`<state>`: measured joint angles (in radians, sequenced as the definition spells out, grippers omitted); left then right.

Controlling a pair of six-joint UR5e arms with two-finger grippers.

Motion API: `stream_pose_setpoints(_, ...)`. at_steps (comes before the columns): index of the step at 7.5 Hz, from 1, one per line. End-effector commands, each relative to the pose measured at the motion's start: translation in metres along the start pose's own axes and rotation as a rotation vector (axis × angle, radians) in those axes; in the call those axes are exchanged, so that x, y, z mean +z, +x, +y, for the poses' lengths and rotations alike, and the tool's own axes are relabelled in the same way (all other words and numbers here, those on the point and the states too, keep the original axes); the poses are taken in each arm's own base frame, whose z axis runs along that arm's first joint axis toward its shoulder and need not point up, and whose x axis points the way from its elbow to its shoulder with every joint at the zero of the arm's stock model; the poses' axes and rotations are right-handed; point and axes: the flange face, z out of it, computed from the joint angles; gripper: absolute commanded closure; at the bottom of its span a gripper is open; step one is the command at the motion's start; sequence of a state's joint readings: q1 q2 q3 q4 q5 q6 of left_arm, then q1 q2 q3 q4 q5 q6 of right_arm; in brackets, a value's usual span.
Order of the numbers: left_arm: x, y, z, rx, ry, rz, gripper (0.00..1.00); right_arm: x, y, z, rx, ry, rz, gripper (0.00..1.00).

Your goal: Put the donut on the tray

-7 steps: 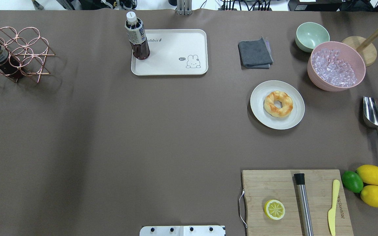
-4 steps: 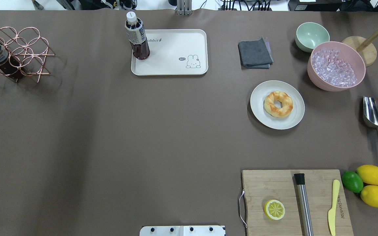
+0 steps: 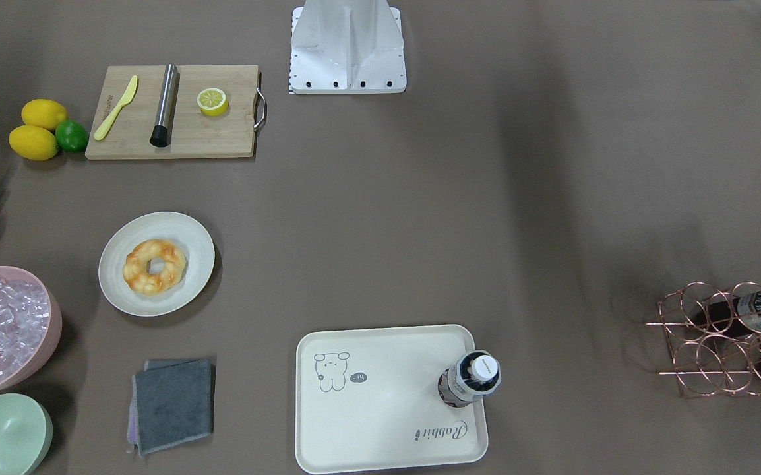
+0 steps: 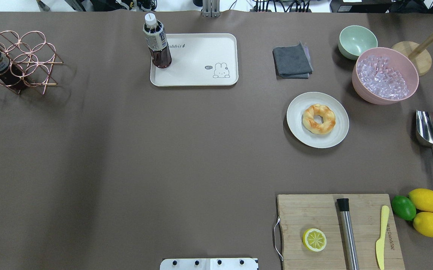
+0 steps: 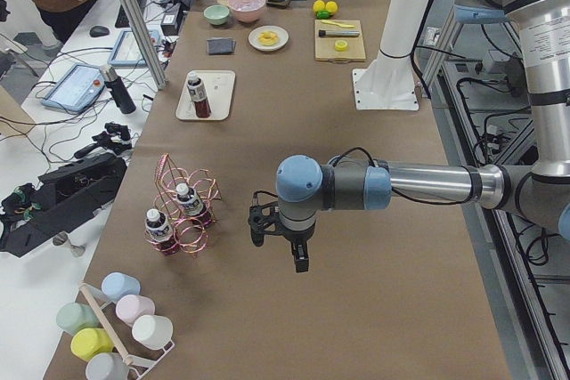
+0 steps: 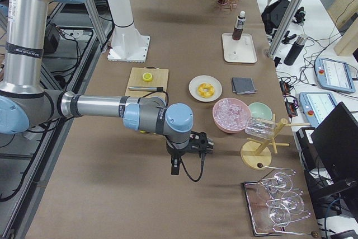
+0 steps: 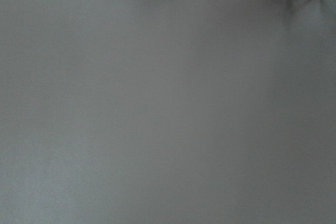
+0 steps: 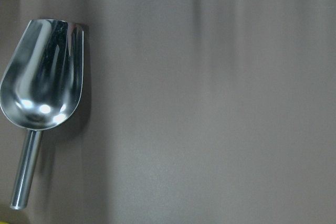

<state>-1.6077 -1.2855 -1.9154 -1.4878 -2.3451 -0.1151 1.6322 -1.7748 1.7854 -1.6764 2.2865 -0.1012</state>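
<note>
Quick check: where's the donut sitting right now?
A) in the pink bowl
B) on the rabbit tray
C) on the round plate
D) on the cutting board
C: the donut lies in the middle of the round plate, while the tray holds only a bottle.

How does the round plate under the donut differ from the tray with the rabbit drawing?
The plate is round; the tray is rectangular with rounded corners. The plate is plain; the tray bears a rabbit drawing. The plate holds the donut; the tray holds an upright bottle at one corner. Both are pale and lie flat on the table.
</note>
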Motion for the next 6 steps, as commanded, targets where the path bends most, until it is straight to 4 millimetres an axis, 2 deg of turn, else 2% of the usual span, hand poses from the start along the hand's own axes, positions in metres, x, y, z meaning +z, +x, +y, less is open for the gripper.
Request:
stream_pose_setpoints(1,-0.0002,0.0001,0.0,0.001,0.001,-0.001,0.02,0.0018,0.0011,0.0018,0.005,-0.006,-0.003,0.0)
stream_pose_setpoints(6,-0.0003,0.0001,0.0006,0.001,0.001,-0.001,0.02,0.0039,0.002,0.0072,0.01,-0.009,-0.008,0.0)
